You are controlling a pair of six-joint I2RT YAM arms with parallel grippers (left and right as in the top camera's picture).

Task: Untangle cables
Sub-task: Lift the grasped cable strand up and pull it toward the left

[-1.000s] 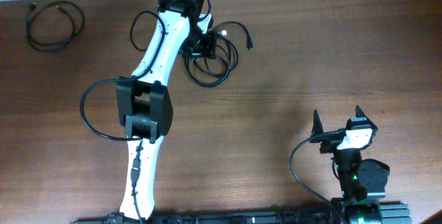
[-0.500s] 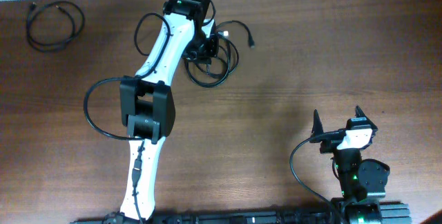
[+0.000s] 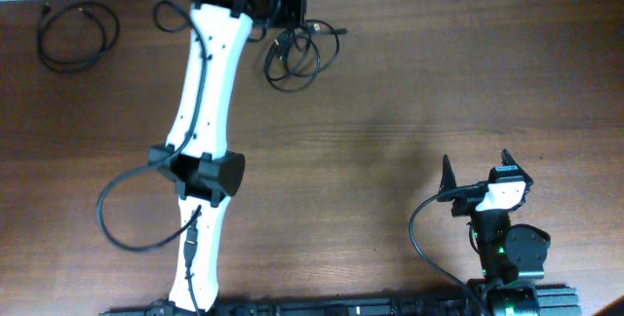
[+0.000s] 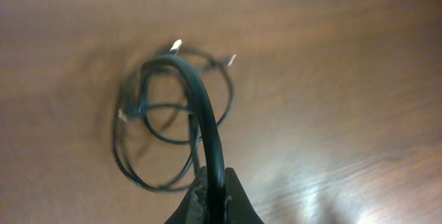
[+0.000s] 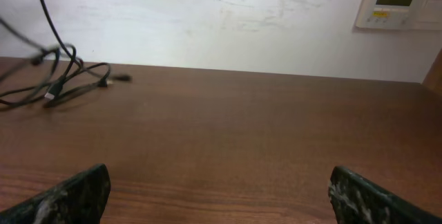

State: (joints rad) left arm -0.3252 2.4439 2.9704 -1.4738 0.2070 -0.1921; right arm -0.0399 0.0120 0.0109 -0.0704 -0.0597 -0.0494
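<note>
Currently, one separate looped cable [image 3: 116,31], one tangled bundle [image 3: 292,49]

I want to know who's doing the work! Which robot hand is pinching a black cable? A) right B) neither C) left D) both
C: the left gripper is shut on a strand of the cables, while the right gripper sits open, far from them.

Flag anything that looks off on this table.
The heap of cables lies knotted by the far edge of the table, loops crossing each other. The left gripper is shut on one strand, which arches up out of the heap. Nothing else stands out.
</note>
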